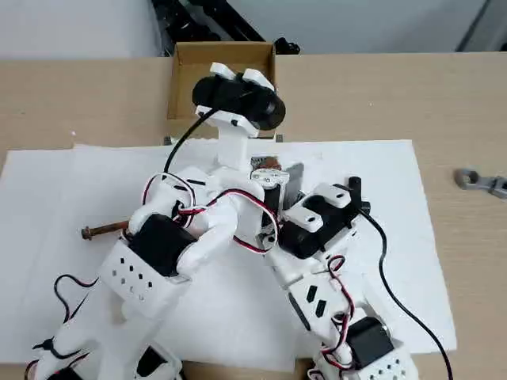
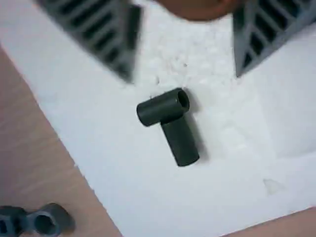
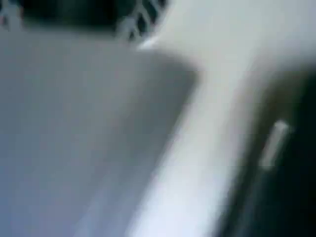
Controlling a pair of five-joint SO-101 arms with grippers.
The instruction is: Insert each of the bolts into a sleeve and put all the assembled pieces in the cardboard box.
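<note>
We are seeing the left gripper (image 2: 182,69) hanging over the white paper (image 2: 232,148) with its 2 ribbed grey fingers (image 2: 98,29) spread wide and gripping nothing. A brown blur is sitting between their bases, and we cannot tell what it is.

Just beyond the fingertips a dark sleeve (image 2: 168,123) is lying flat on the paper. It is showing 2 tubular parts meeting at a right angle in a T (whether they are 1 piece or 2 sleeves touching, we cannot tell). The shorter tube is turning an open bore toward the camera, and the longer tube's axis is running straight away from its middle. Nearby, off the paper's edge, a small dark piece (image 2: 37,222) is lying on the bare wood.

In the high view the left arm (image 1: 230,150) is stretching up the table toward the cardboard box (image 1: 176,83), which is standing at the far edge of the table (image 1: 79,95). A rusty bolt (image 1: 103,230) is lying on the paper left of that arm. Its long axis is running roughly left to right, with the head pointing left and the shank passing under the arm.

The right gripper (image 1: 277,186) is sitting at mid-paper beside the left arm, and we cannot tell its state. A grey metal piece (image 1: 478,180) is lying on the wood, well right of the paper.
</note>
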